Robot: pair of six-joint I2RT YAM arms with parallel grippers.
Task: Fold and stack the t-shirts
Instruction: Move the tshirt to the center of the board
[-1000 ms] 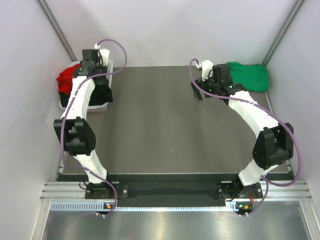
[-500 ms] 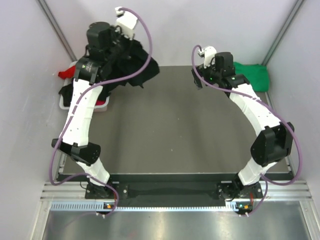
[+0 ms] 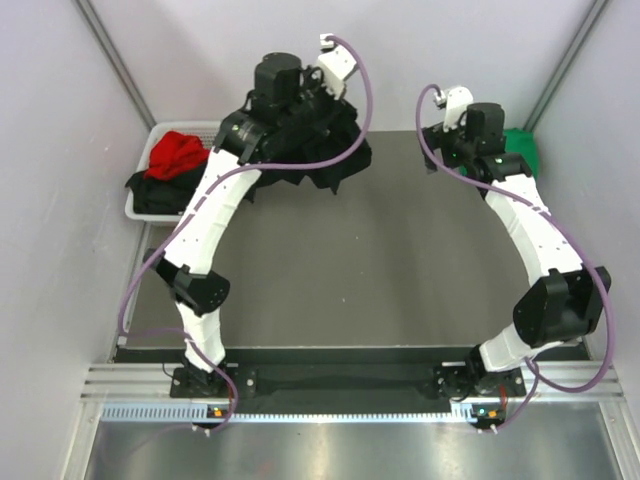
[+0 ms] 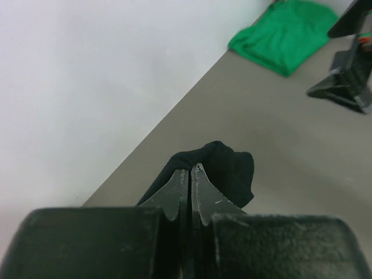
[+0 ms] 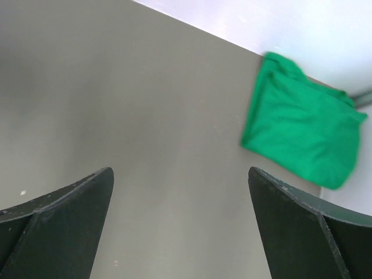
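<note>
My left gripper (image 4: 190, 168) is shut on a black t-shirt (image 4: 232, 171) and holds it bunched in the air over the table's back middle; in the top view the shirt (image 3: 325, 155) hangs below the raised left arm. A folded green t-shirt (image 5: 302, 136) lies at the table's back right corner, partly hidden by my right arm in the top view (image 3: 521, 140). My right gripper (image 5: 180, 171) is open and empty above bare table, just left of the green shirt. A red t-shirt (image 3: 178, 152) and a black cloth (image 3: 155, 190) lie in the basket.
A white lattice basket (image 3: 160, 131) stands at the table's back left edge. White walls close the table at the back and on both sides. The grey table top (image 3: 340, 270) stretches from the arms' bases to the back wall.
My left arm has lifted the black t-shirt out of the basket and swung it up and to the right, over the back middle. My right gripper has moved right, toward the green shirt.
</note>
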